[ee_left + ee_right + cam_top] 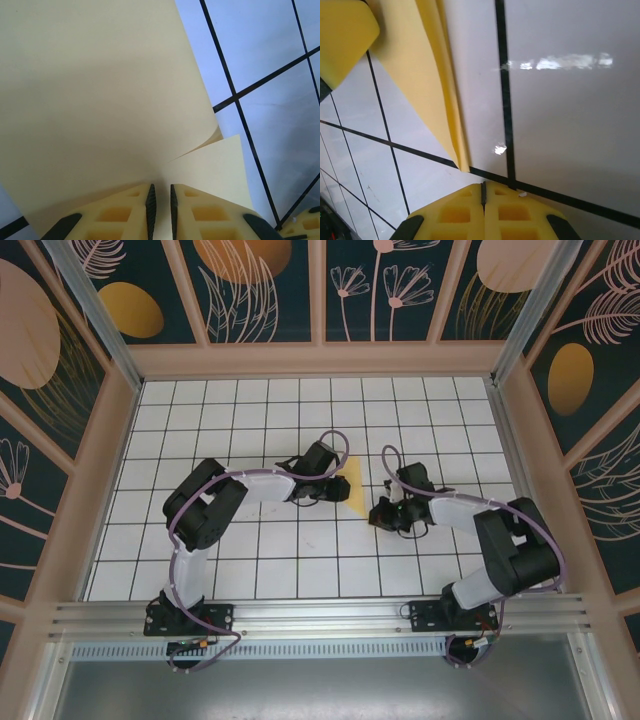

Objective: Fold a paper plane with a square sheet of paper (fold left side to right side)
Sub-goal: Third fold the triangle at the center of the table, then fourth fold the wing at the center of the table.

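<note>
From above, the sheet of paper [355,488] lies on the white tiled table [250,540], between the two claws. The left claw [328,468] is right on the paper's left edge. The right claw [380,512] sits just past the paper's other side, close but not touching. What shows of the paper is a thin strip, and its long way runs from the near side to the far side.

From the left wrist, the left claw [161,187] has its jaws nearly together. The sheet of paper [100,100] runs right down into the thin gap, but it isn't pinched. In front of the claw, one layer curls up over a flat layer below.

From the right wrist, the right claw [483,185] is squeezed closed and has nothing in it. The sheet of paper [420,65] lies ahead of it and to its left, with a pointed tip just in front.

I think the left claw is the nearer one, and the fold should go across, toward the right claw.
</note>
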`<move>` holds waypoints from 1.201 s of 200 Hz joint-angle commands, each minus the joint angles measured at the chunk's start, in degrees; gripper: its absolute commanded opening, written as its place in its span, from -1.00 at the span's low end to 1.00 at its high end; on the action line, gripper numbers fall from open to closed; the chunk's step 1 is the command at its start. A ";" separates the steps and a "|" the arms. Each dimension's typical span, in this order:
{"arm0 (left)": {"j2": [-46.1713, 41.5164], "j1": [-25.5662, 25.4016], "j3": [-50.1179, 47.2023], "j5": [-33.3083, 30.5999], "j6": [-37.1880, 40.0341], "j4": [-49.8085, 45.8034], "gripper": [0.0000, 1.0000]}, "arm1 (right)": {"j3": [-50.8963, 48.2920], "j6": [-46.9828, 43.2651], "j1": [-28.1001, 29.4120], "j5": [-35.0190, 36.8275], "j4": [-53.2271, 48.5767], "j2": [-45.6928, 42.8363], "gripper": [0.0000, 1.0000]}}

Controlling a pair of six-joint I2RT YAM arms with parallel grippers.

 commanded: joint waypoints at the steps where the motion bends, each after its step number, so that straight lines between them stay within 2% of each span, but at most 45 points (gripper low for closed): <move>1: -0.12 0.74 -0.10 -0.22 0.63 -2.90 -0.48 | -1.07 -0.96 -1.32 0.12 -4.23 -2.78 -1.00; 16: -3.09 0.76 0.08 2.08 0.42 -2.73 -0.40 | 0.37 -2.46 -2.05 -0.44 -3.36 -5.58 -1.00; 46: -9.97 1.20 0.62 3.70 0.26 -3.47 -0.21 | 3.78 -5.95 -2.34 2.95 -1.58 -7.88 -0.95; 72: -14.80 3.08 -1.46 2.03 -0.78 -3.79 -0.02 | 4.63 -7.37 -2.20 2.06 3.80 -6.81 -0.62; 105: -16.52 6.07 -6.60 1.13 -2.96 -2.37 0.13 | 7.10 -9.45 -1.59 3.11 7.43 -2.39 -0.35; 160: -10.13 6.39 -6.57 4.84 -5.02 0.96 0.22 | 12.44 -11.00 -0.69 4.66 7.71 8.63 -0.39; 183: -7.27 6.34 -5.47 5.54 -6.15 1.83 0.29 | 13.12 -11.35 -0.75 6.93 7.47 10.40 -0.49; 240: -4.31 6.31 -3.98 8.26 -7.74 4.51 0.27 | 12.57 -11.47 -0.71 7.15 7.86 11.81 -0.51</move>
